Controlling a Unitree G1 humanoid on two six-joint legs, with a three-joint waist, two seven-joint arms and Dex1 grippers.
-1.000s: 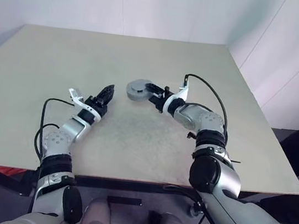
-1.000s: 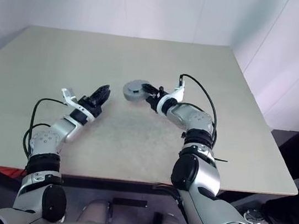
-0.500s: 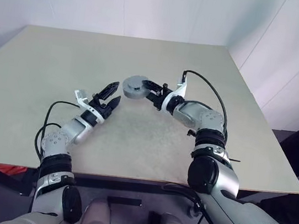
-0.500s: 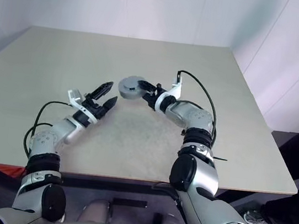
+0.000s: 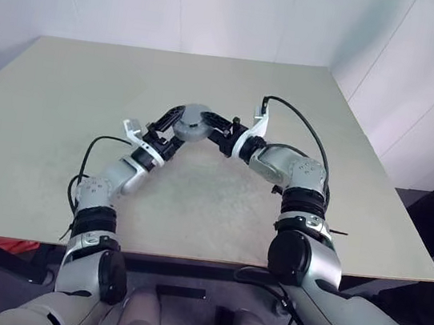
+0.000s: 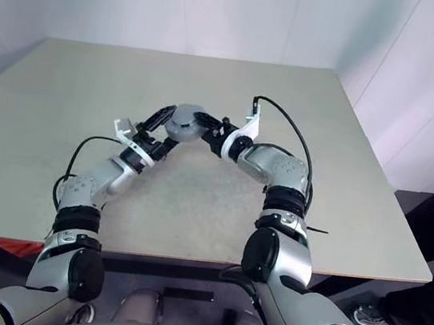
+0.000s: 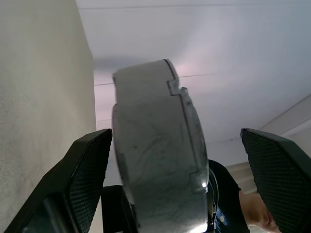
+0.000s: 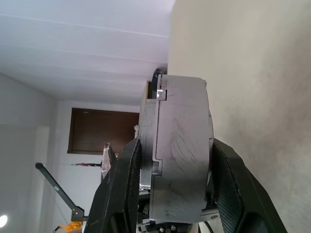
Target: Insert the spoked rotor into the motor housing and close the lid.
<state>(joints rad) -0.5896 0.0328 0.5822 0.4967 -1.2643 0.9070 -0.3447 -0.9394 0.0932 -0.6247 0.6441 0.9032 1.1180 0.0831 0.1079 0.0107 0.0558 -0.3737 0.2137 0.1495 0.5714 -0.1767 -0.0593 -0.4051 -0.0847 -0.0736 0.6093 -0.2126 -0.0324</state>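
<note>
Your right gripper (image 5: 220, 128) is pinching a grey round unit (image 5: 194, 121) by its flat faces and holding it off the tabletop (image 5: 343, 188), at the centre of the head view. In the right wrist view the 2 fingers (image 8: 124, 194) press on either side, and a stepped seam runs round the edge — it looks like the housing with the lid already seated, so the rotor is presumably inside, though you cannot see it.

The step in hand reads as a handover or a 2-handed press on the lid. Your left gripper (image 5: 171, 123) sits just left of the unit with its fingers (image 7: 87, 165) spread wide, 1 on each side and not yet touching.

Next, you would close the left fingers squarely on the faces before the right lets go — a skewed grip could pop the seam.

Nothing else lies on the tabletop; the right arm's black cable (image 5: 306, 135) arcs nearby but stands clear.
</note>
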